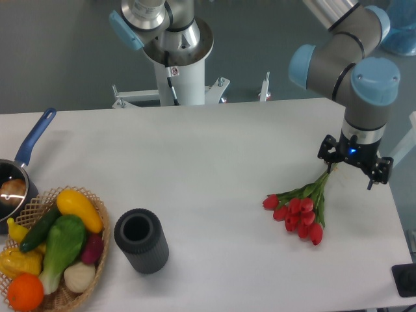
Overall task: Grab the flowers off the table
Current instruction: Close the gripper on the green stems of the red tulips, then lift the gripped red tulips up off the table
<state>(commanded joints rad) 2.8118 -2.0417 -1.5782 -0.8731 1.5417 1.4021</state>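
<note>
Saw gripper (351, 167) fingers spread wide over thin green stem ends of flowers (299, 210); glossy red buds lay on matte white table (208, 162).

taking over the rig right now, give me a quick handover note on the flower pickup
Gripper: over the stem end of the flowers, near the right edge of the table. It is open, not yet shut on the stems.
Flowers: lying on the table, buds toward the front, stems pointing up toward the gripper.
Done: arm brought to the stems.
Left: close the fingers on the stems, then lift the flowers off the table.
Elsewhere: dark cylinder, basket of vegetables and a pan at the left.
</note>
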